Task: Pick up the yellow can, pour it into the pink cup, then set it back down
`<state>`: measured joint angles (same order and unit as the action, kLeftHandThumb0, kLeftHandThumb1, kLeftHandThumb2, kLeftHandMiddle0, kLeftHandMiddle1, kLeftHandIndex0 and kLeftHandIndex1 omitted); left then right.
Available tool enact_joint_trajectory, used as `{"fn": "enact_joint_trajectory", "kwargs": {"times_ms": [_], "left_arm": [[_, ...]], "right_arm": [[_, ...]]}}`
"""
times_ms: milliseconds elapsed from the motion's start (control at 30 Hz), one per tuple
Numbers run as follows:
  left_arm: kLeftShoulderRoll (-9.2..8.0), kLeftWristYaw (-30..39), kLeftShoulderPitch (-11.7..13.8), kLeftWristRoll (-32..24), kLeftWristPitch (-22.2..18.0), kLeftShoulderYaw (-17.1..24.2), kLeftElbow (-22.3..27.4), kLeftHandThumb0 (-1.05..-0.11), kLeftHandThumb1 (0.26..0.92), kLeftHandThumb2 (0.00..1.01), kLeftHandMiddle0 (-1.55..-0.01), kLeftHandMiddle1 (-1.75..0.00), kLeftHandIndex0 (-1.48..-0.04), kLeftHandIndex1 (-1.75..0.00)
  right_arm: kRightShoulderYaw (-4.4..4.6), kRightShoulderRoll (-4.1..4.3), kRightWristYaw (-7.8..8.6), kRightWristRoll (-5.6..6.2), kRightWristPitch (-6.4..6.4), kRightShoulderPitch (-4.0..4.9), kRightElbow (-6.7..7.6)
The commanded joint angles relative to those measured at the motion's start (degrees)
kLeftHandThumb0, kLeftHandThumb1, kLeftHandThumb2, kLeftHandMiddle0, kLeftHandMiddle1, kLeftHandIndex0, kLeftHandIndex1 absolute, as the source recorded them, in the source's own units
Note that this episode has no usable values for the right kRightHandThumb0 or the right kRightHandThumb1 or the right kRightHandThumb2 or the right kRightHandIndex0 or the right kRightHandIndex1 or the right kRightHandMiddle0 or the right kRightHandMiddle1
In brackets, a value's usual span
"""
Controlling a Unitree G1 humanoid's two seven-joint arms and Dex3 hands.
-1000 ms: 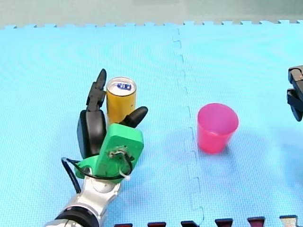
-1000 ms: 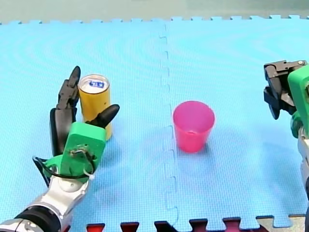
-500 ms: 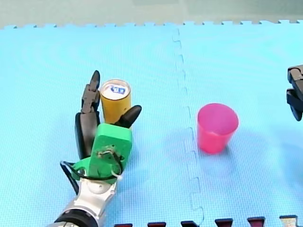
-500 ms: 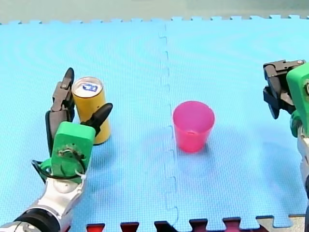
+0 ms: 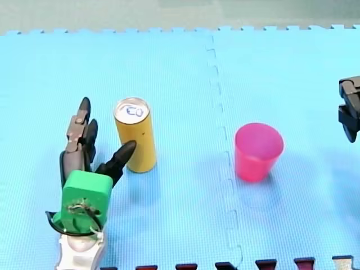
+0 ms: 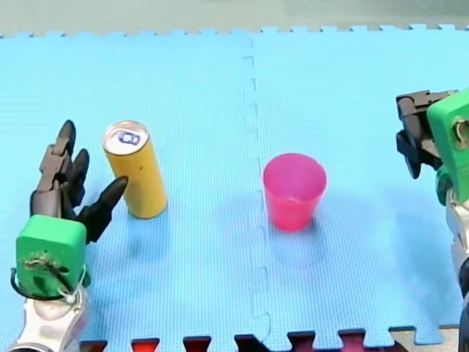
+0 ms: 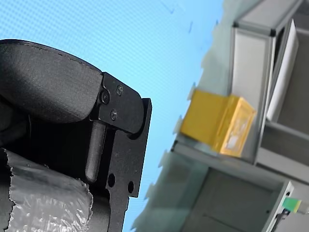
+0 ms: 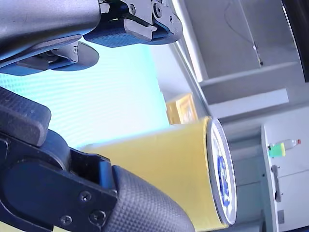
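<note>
L hand (image 5: 84, 160) backed off upright yellow can (image 5: 136, 138).

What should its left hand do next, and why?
Probably draw the left hand back a bit more: it has just let go of the yellow can, which stands upright on the mat, yet its thumb tip sits close beside it.
</note>
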<state>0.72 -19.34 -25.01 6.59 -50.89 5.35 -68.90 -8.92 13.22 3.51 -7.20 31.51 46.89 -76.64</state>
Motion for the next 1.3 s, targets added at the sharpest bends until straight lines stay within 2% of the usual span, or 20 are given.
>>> {"fn": "enact_joint_trajectory", "kwargs": {"times_ms": [0,367,600,800,900,1100,1267], "left_arm": [[-0.58,-0.3,0.6,0.5,0.0,-0.3,0.7,-1.048,0.904,0.01,-0.31,0.00,-0.22,0.00],[-1.23,0.0,2.0,1.4,1.7,-1.2,2.7,-1.048,0.907,0.01,-0.30,0.00,-0.20,0.00],[-1.20,1.0,2.3,1.1,2.5,-1.3,3.2,-1.048,0.908,0.01,-0.29,0.00,-0.20,0.00],[-1.00,2.7,2.3,0.5,2.9,-1.2,3.1,-1.048,0.903,0.00,-0.29,0.00,-0.20,0.00],[-0.95,-0.2,1.8,2.8,4.4,-2.5,2.6,-1.045,0.888,0.00,-0.29,0.00,-0.20,0.00],[-1.09,0.2,1.6,2.9,5.5,-2.9,2.6,-1.048,0.890,0.00,-0.29,0.00,-0.21,0.00],[-1.27,0.4,1.6,2.8,5.5,-2.9,2.7,-1.048,0.890,0.00,-0.30,0.00,-0.21,0.00]], "right_arm": [[0.18,0.19,-0.37,-0.24,-0.31,0.33,-0.12],[1.12,-0.17,-0.93,-1.18,-0.58,0.53,-0.21],[0.98,-0.29,0.01,-1.04,-1.12,0.80,-0.46],[1.04,-0.76,-0.26,-1.17,-1.31,0.88,-0.50],[1.13,-0.93,-0.45,-1.29,-1.25,0.76,-0.51],[1.93,-0.98,-0.41,-2.43,-0.39,0.55,-0.54],[2.14,-1.27,-0.49,-2.92,0.47,0.40,-0.66]]}}
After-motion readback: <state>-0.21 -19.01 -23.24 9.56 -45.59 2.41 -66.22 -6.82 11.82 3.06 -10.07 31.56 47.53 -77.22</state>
